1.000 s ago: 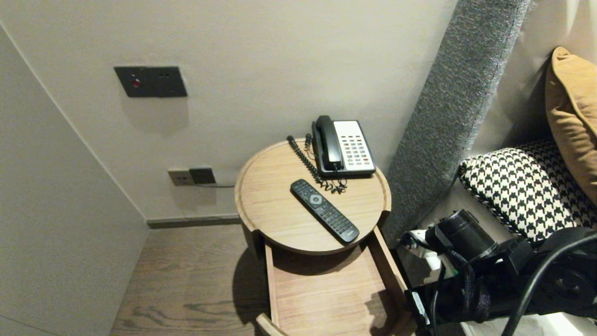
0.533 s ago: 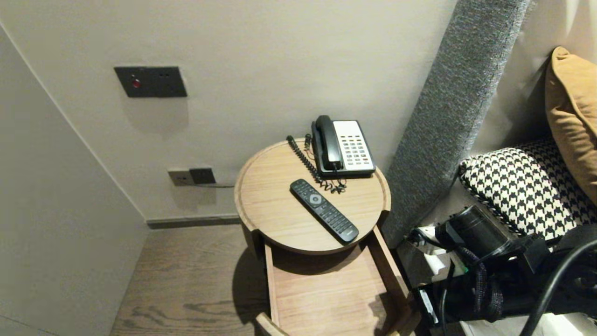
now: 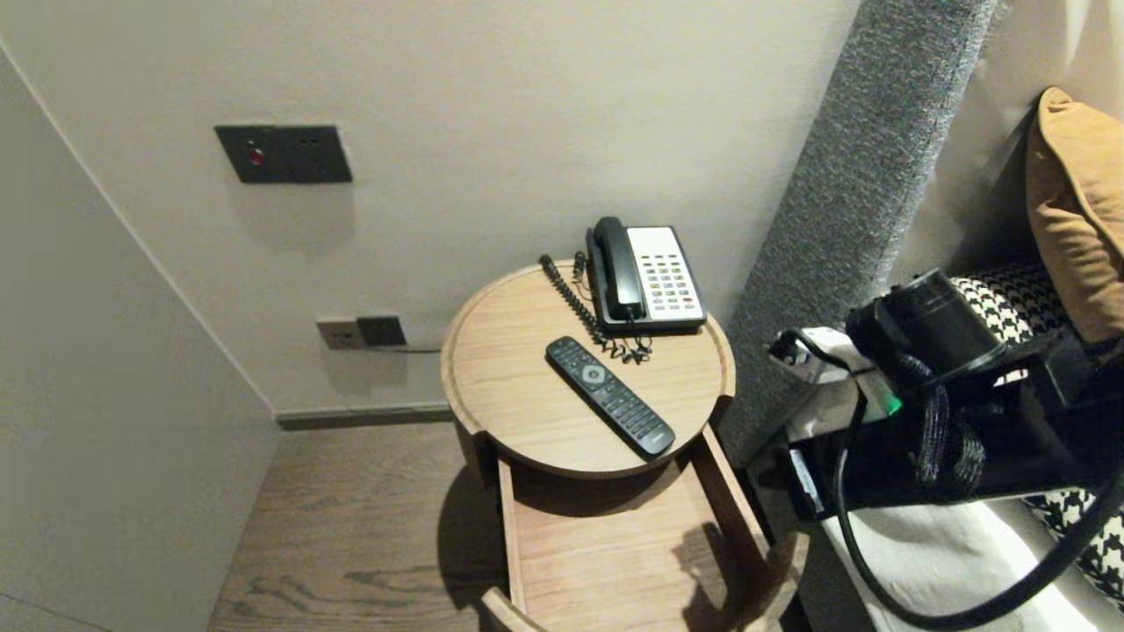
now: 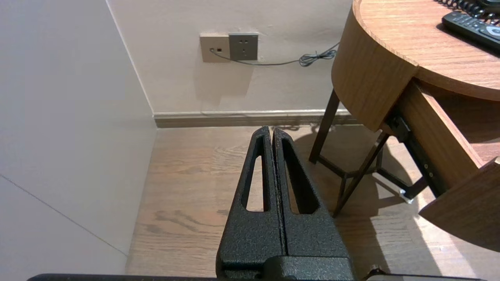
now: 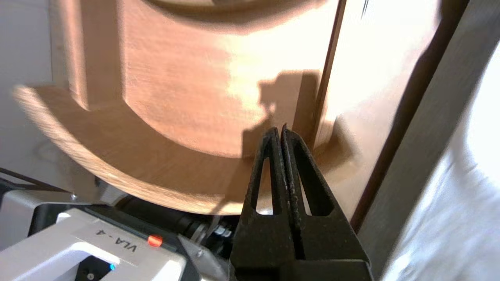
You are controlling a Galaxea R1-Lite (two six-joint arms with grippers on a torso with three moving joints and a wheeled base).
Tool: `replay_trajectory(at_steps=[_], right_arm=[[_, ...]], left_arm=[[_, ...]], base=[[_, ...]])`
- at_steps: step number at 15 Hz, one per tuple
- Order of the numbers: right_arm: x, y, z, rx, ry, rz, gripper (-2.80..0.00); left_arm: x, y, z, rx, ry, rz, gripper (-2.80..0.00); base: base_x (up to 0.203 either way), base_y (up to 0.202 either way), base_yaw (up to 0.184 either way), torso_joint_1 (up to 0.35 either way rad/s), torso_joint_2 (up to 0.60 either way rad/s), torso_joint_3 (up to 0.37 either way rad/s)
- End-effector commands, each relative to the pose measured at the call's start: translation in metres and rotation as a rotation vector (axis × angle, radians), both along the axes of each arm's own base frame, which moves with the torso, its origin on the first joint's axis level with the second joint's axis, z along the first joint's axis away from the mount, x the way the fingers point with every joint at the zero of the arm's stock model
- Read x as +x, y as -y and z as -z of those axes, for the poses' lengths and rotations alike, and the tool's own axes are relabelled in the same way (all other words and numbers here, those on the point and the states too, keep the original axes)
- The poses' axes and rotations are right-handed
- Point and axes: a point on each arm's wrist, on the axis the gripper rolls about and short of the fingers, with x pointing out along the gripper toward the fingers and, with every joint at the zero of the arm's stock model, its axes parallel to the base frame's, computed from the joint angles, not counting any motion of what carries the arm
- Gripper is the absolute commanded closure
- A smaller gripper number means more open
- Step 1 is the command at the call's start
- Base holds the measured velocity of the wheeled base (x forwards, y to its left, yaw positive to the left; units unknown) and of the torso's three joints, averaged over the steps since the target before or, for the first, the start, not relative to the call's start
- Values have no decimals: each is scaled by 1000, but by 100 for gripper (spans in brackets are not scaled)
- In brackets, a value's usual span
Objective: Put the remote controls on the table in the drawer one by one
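A black remote lies at a slant on the round wooden bedside table, in front of a black-and-white desk phone. Under the tabletop a wooden drawer stands pulled out with nothing in it. My right arm is raised beside the bed, right of the table. In the right wrist view my right gripper is shut and holds nothing; it hangs over the drawer's corner by its side wall and curved front. My left gripper is parked, shut, over the wooden floor left of the table.
A grey padded headboard stands close against the table's right side. A houndstooth pillow and a mustard cushion lie behind my right arm. Wall sockets and a dark switch panel are on the back wall. A side wall closes the left.
My right arm has risen from low beside the bed to the height of the tabletop, now in front of the houndstooth pillow. Remote, phone, drawer and left arm have not moved.
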Motion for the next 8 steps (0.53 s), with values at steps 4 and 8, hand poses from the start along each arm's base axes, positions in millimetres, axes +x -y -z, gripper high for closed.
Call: replay_trajectory(at_steps=[4, 8], right_arm=[[32, -17, -26, -174, 141, -187, 0], [70, -40, -28, -218, 201, -238, 0]], left_arm=[[0, 0, 0, 0, 1, -1, 0], [0, 0, 0, 0, 1, -1, 0]], base=[[0, 0, 0, 0, 0, 0], [0, 0, 0, 0, 0, 0]])
